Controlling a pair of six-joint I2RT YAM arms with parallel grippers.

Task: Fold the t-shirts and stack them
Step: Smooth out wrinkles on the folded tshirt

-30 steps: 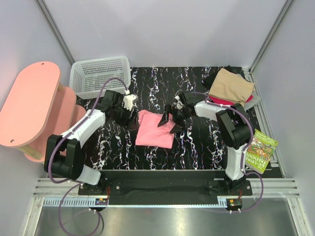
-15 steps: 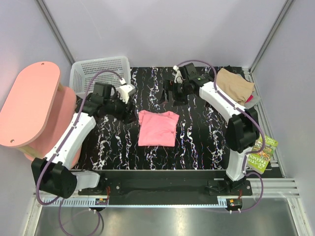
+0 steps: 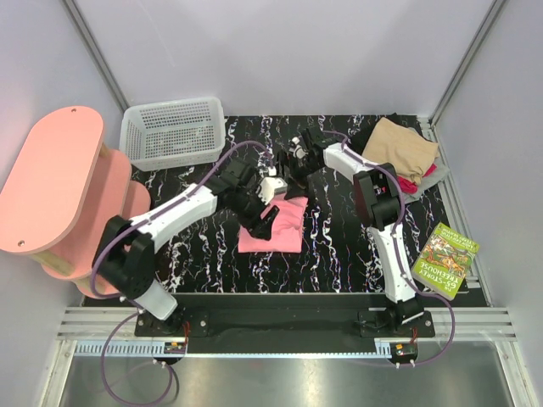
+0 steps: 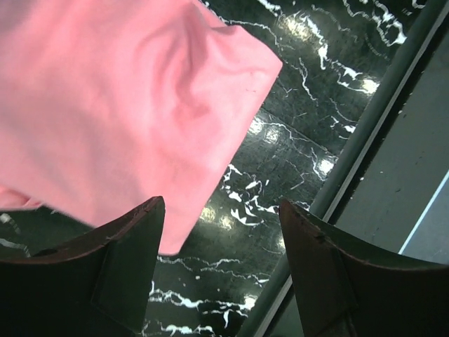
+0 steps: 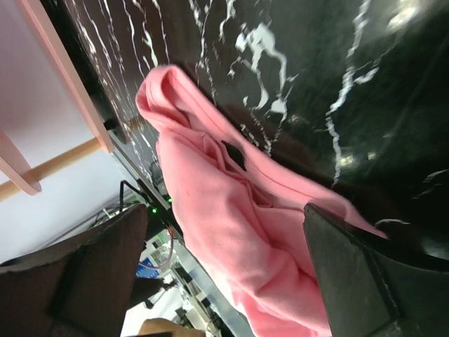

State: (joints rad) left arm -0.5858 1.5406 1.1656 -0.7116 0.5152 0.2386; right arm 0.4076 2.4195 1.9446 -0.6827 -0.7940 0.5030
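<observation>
Top view first: the pink shirt (image 3: 280, 229) lies bunched near the middle of the black marbled tabletop (image 3: 339, 246); the left tool (image 3: 265, 222) sits over the shirt's left part, can't tell from up here if it's touching; the right tool (image 3: 287, 168) hangs just beyond the shirt's far edge; the tan shirt (image 3: 399, 146) tops a folded pile at the far right corner, well apart from the pink one; white basket (image 3: 174, 131) at the far left, pink stool (image 3: 51, 182) off the left side, green book (image 3: 445, 259) off the right. Left wrist view: left tool (image 4: 221, 210) has its fingers (image 4: 119, 274) spread apart with nothing gripped; pink shirt (image 4: 119, 105) fills the upper left, just past the fingertips. Right wrist view: right tool (image 5: 224, 210) is wide apart too, holding nothing; the pink shirt (image 5: 224, 232) lies rumpled on the tabletop (image 5: 316, 84) beyond its fingers (image 5: 91, 274).
</observation>
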